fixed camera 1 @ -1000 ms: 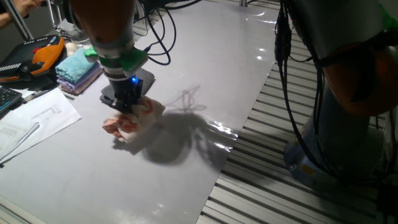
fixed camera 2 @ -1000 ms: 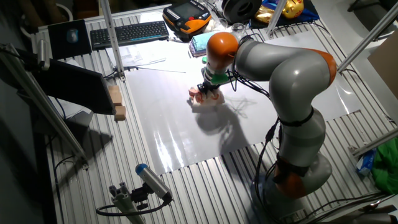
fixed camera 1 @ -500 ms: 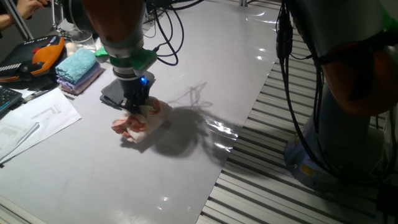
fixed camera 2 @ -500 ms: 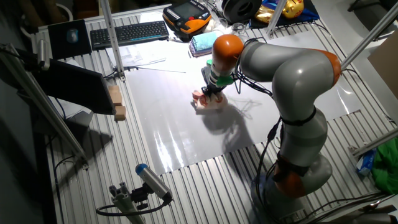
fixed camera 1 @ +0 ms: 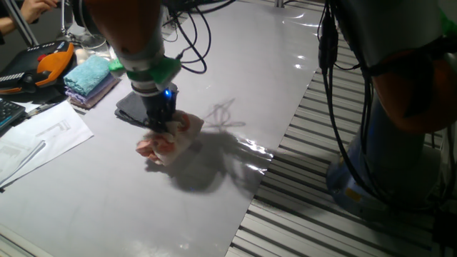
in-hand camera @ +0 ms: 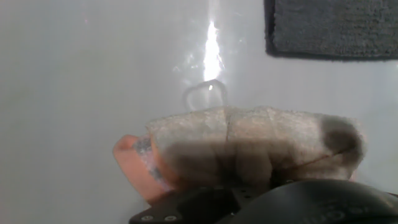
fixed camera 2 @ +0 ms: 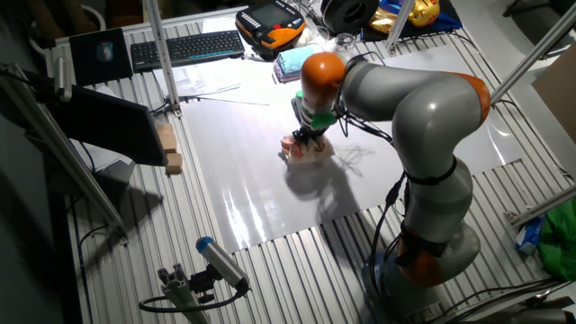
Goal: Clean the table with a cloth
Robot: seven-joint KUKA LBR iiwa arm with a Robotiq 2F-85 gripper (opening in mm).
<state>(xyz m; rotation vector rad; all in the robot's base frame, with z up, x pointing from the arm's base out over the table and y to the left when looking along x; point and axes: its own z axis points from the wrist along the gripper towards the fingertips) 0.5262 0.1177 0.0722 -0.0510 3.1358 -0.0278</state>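
Left of centre in one fixed view, the fingers (fixed camera 1: 166,128) grip the bunched pink cloth (fixed camera 1: 168,140) — held just above the glossy table (fixed camera 1: 235,86), dark grey cloth (fixed camera 1: 132,109) just behind.

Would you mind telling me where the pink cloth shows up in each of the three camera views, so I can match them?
One fixed view: the cloth hangs left of centre just above the table, under the gripper.
The other fixed view: the cloth sits just above centre, below the arm's orange joint.
Hand view: the cloth fills the lower middle.
Shared landmark: the dark grey cloth beside it.
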